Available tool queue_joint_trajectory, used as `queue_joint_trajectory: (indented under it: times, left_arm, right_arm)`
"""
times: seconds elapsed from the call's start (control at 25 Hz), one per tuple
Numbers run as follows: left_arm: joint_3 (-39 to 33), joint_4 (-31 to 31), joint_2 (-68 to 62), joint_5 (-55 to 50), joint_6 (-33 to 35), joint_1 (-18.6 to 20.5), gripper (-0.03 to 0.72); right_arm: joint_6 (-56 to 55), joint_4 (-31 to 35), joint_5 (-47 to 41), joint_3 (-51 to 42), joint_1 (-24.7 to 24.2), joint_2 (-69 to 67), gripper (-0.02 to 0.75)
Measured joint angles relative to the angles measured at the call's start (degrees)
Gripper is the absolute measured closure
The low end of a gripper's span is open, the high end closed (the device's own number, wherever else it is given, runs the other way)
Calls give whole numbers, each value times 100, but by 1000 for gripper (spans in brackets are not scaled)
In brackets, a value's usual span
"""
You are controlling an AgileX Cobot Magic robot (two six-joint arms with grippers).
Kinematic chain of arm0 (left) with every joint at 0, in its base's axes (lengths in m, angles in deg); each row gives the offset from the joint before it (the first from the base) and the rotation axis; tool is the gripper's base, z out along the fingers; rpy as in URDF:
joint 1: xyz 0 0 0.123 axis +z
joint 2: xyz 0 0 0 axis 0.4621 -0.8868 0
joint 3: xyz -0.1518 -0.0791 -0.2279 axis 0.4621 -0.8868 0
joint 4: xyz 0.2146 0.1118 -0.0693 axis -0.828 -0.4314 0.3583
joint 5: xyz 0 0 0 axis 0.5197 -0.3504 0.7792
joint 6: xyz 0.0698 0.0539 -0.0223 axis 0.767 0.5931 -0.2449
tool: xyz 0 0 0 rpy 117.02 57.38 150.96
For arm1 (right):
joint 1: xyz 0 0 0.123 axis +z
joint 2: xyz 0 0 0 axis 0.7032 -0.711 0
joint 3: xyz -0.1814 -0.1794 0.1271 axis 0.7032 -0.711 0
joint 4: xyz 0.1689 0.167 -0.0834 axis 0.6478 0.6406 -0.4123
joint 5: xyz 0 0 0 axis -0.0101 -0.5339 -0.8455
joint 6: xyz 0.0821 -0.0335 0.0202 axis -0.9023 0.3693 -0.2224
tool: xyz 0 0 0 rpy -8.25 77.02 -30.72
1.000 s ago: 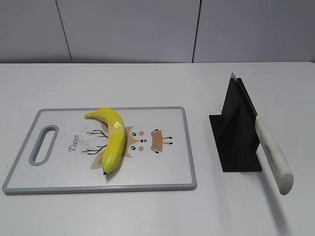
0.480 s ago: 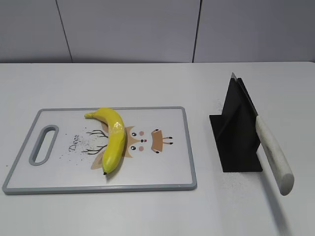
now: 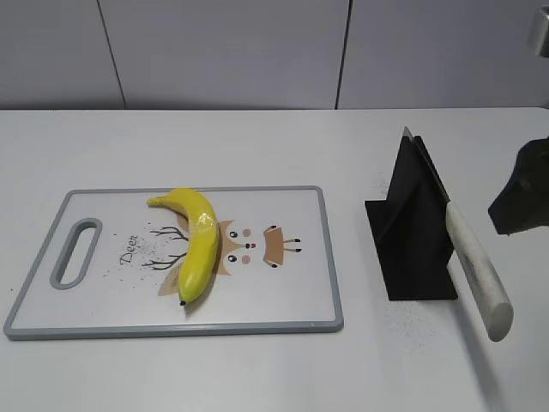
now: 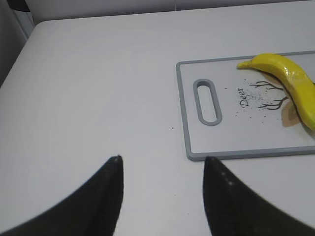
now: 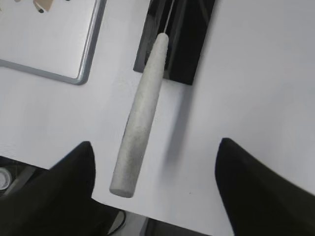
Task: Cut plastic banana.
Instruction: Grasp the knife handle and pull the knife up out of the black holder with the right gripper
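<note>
- The right pincer [image 5: 155, 182] is hanging spread wide and empty above the knife handle [image 5: 140, 113], its two dark fingers [image 5: 59, 187] flanking the handle without touching it; the step in hand appears to be taking up the knife.
- For a sound grasp, the pincer should be descending squarely over the handle's mid-length, with its fingers closing across the handle's width.
- The handle is presenting as a pale, matte, speckled taper with a rounded butt, likely offering fair grip.
- The blade is sitting slotted in a black angular holder [image 3: 410, 227], so withdrawal should be following the slot line.
- The left pincer [image 4: 162, 196] is hovering open and empty over bare white worktop [image 4: 98, 98].
- The plastic banana [image 3: 196, 240] is lying curved, glossy yellow and dark-tipped on the grey-rimmed cutting board [image 3: 292, 318], well apart from the knife.
</note>
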Motion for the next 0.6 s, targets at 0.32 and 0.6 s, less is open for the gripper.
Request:
queue_joint_trajectory:
  times: [0.32,0.6]
  left_arm:
    - [0,0,0,0,0,0,188]
    - [0,0,0,0,0,0,187]
  right_arm:
    - [-120,416,14,12,0,-1337,164]
    - [-215,576,226,12,0,-2213,241]
